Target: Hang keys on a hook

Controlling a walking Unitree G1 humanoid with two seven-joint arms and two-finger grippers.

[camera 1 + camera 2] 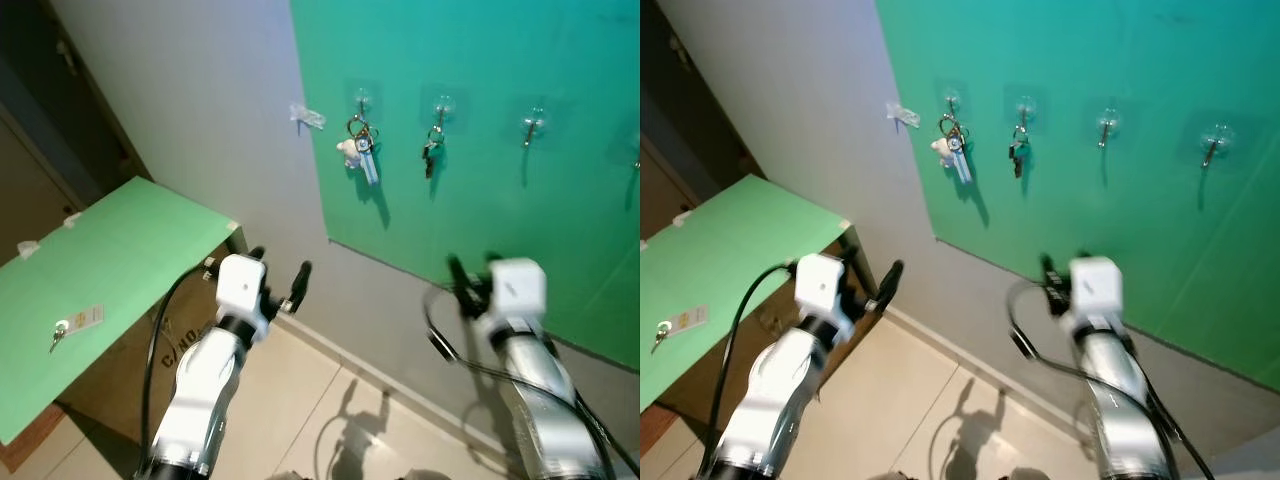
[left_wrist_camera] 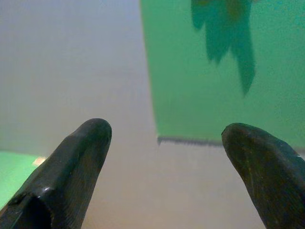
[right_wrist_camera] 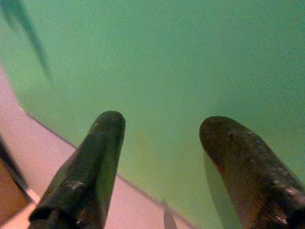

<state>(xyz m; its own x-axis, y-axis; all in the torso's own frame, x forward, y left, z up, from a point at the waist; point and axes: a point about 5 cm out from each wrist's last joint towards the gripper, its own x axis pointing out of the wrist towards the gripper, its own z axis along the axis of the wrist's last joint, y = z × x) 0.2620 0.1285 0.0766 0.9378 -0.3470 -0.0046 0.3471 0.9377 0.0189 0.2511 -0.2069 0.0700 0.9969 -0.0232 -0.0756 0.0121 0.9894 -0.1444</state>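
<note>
A key with a white tag (image 1: 76, 324) lies on the green table (image 1: 130, 240) at the left. On the wall, a green panel (image 1: 480, 200) carries a row of clear hooks. The leftmost hook (image 1: 362, 98) holds a key bunch with a pale fob (image 1: 360, 148). A dark key (image 1: 431, 152) hangs from the second hook (image 1: 442, 106), and the third hook (image 1: 533, 125) is bare. My left gripper (image 1: 281, 260) is open and empty, raised between table and panel. My right gripper (image 1: 472, 260) is open and empty too, facing the panel's lower part.
A small white clip (image 1: 307, 116) sticks to the grey wall left of the panel. A brown box (image 1: 180, 345) stands under the table. Beige floor tiles (image 1: 330, 400) lie below my arms. A dark doorway (image 1: 50, 100) is at the far left.
</note>
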